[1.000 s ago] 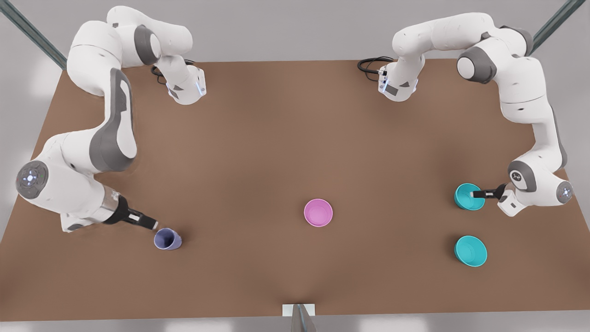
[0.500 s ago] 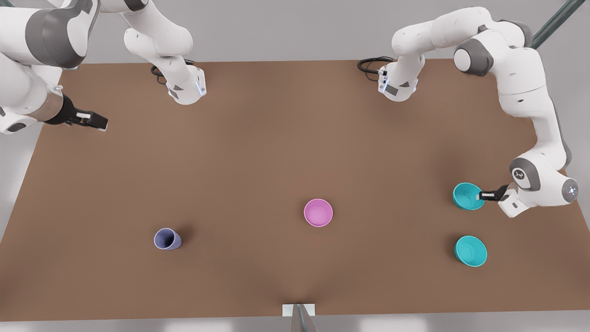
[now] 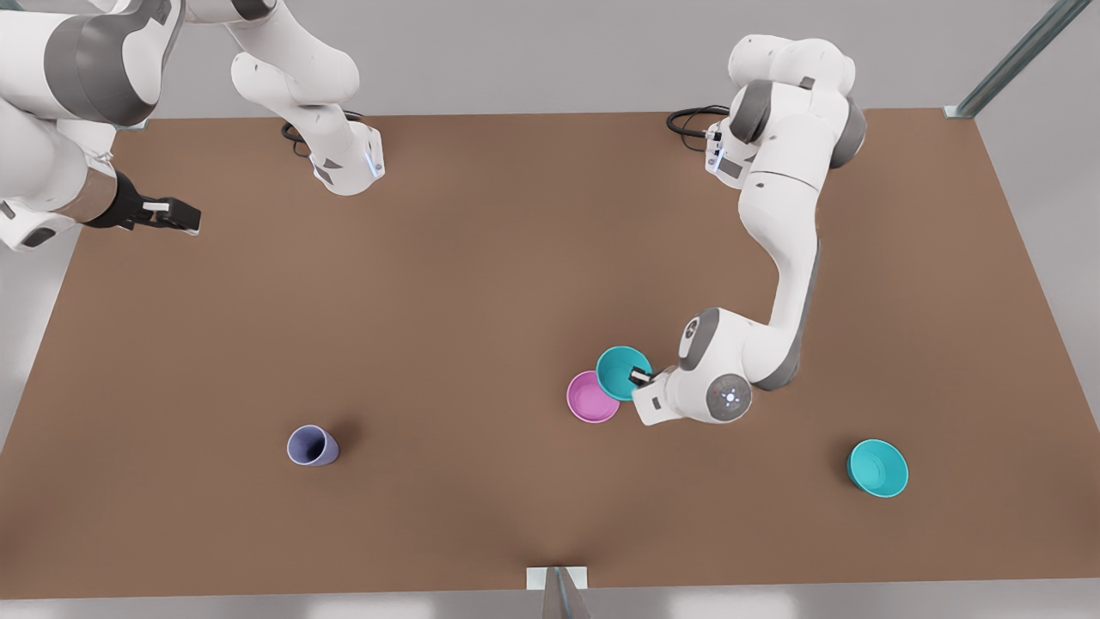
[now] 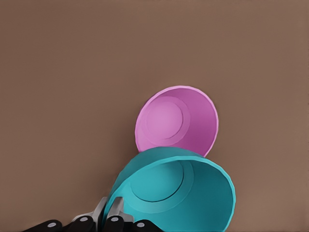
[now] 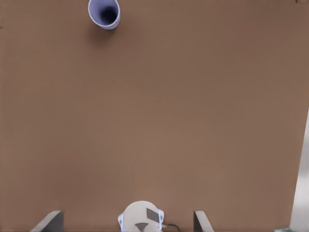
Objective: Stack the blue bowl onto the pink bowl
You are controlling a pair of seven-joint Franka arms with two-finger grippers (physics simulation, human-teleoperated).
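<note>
The left gripper [image 3: 638, 376] has carried the blue bowl [image 3: 622, 372] across to the pink bowl [image 3: 591, 398] — fingers clamped on its rim, overlapping but off-centre, so centring and lowering remain. The right gripper [image 3: 176, 217] waits open at the table [image 3: 481, 258] edge.

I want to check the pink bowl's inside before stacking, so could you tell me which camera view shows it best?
The left wrist view: the pink bowl appears large there, its inner base and rim visible, just beyond the blue bowl held by the left hand. The front view shows it smaller, partly overlapped by the blue bowl. The right wrist view looks at the table and the cup.
</note>
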